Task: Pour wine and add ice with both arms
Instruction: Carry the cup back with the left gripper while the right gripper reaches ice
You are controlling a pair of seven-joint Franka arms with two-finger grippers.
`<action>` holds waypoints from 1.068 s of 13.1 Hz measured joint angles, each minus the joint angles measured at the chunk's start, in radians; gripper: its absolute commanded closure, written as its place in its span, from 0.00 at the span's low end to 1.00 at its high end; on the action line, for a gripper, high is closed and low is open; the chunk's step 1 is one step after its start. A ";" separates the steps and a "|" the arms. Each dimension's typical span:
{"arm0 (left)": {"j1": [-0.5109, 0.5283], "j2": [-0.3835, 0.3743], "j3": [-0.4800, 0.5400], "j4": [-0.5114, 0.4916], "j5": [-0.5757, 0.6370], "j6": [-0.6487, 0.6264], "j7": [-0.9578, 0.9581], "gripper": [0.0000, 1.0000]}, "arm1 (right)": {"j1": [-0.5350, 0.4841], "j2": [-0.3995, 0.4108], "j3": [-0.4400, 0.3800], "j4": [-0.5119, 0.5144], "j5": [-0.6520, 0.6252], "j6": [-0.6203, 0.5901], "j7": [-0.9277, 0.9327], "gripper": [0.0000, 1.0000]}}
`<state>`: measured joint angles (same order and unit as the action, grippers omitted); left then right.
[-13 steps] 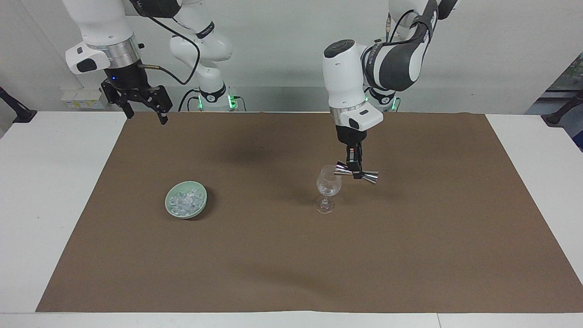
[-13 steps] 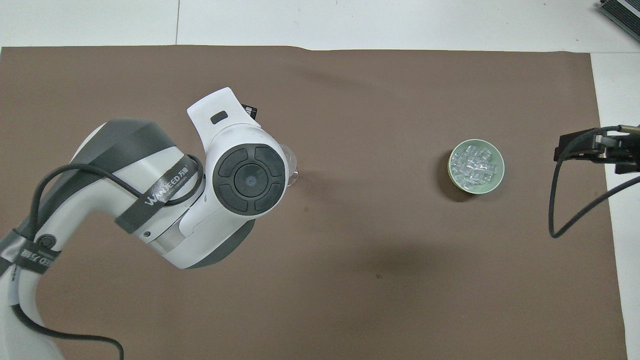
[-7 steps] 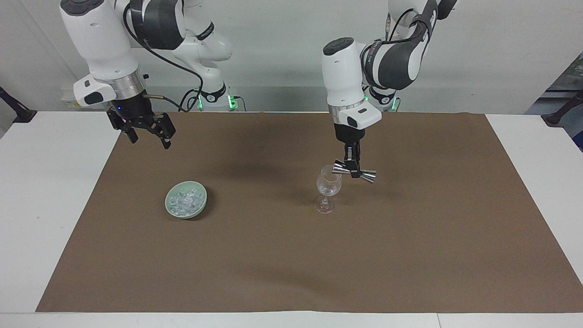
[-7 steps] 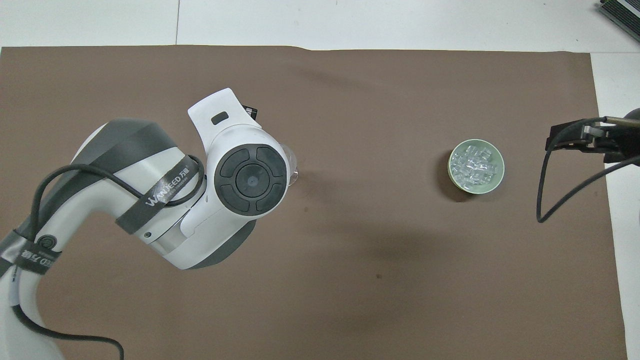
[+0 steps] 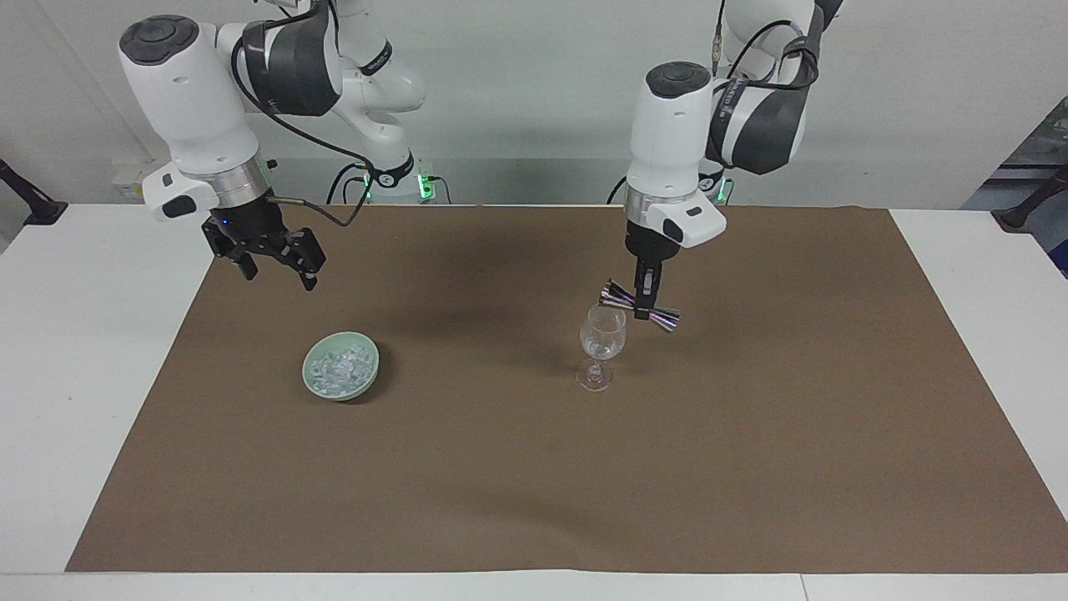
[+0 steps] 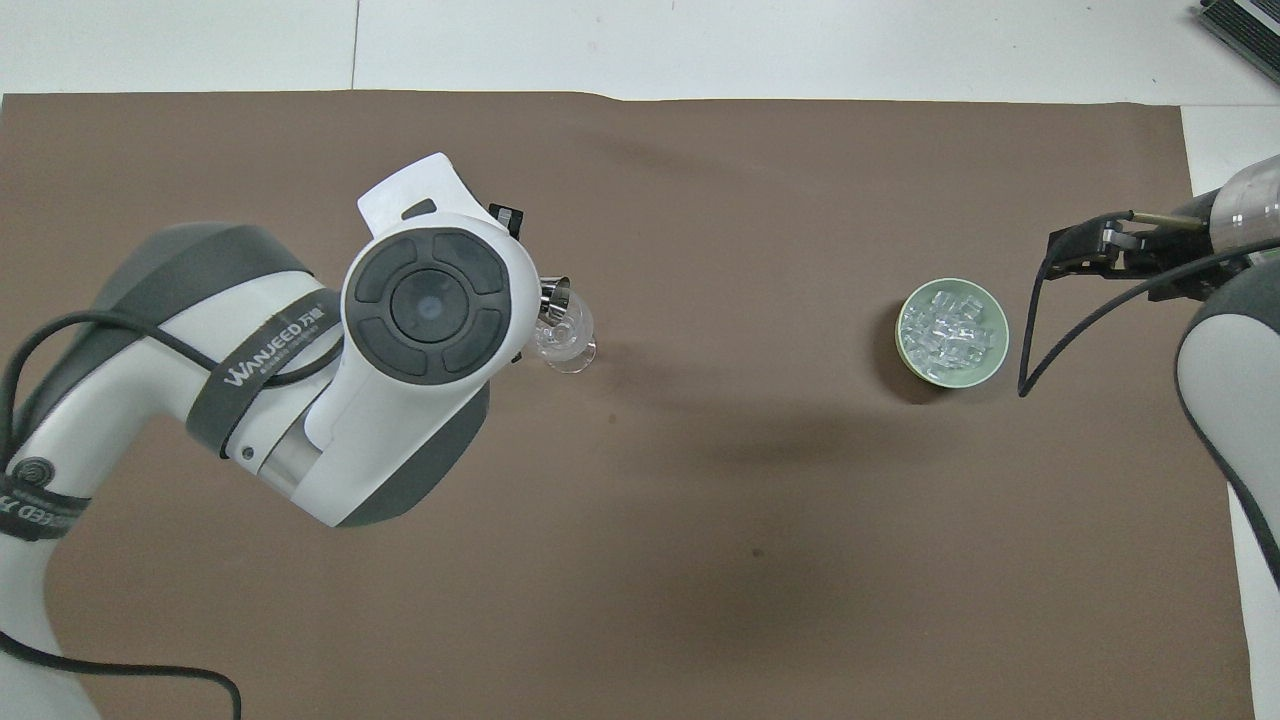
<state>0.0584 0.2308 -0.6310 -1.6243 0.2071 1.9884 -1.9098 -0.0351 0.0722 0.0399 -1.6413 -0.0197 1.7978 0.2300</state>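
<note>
Left gripper [image 5: 643, 310] is clamped shut on the waist of a shiny silver double-cone metal jigger [image 5: 641, 305], hanging in the air over the clear stemmed wine glass [image 5: 602, 345]. Jigger lies nearly level, tilted a little: the end toward the right arm's side sits higher, just above the glass rim; the other end dips lower and sticks out toward the left arm's end of the table. In the overhead view only one jigger end [image 6: 556, 296] shows, right by the glass bowl [image 6: 566, 338]; the left arm [image 6: 300, 380] hides the rest and the gripper itself. Glass stands upright on the brown paper mat [image 5: 751, 434], roughly mid-table; can't tell what is in it. Right gripper [image 5: 275, 265] is up in the air with fingers spread wide, holding nothing, over the mat's edge at the right arm's end of the table. Below it, farther from the robots, sits a small pale green round bowl [image 5: 370, 374] on the mat, well apart from the glass. The ice [image 5: 338, 369], a heap of small clear whitish cubes, fills that bowl; overhead view shows the cubes [image 6: 948, 330] all inside the rim. White table [image 5: 92, 351] shows around the mat on both ends.
</note>
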 measured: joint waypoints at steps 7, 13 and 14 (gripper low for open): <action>0.007 -0.051 0.238 0.015 -0.405 -0.089 0.295 1.00 | 0.000 0.033 0.000 -0.083 0.008 0.107 -0.054 0.00; 0.033 -0.072 0.462 -0.007 -0.732 -0.186 0.461 1.00 | 0.000 0.074 -0.001 -0.149 0.008 0.206 -0.104 0.00; 0.039 -0.072 0.488 -0.019 -0.763 -0.199 0.484 1.00 | 0.000 0.075 -0.001 -0.158 0.008 0.214 -0.104 0.00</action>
<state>0.0972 0.1585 -0.1426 -1.6430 -0.5560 1.7895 -1.4263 -0.0352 0.1476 0.0392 -1.7998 -0.0113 2.0119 0.1256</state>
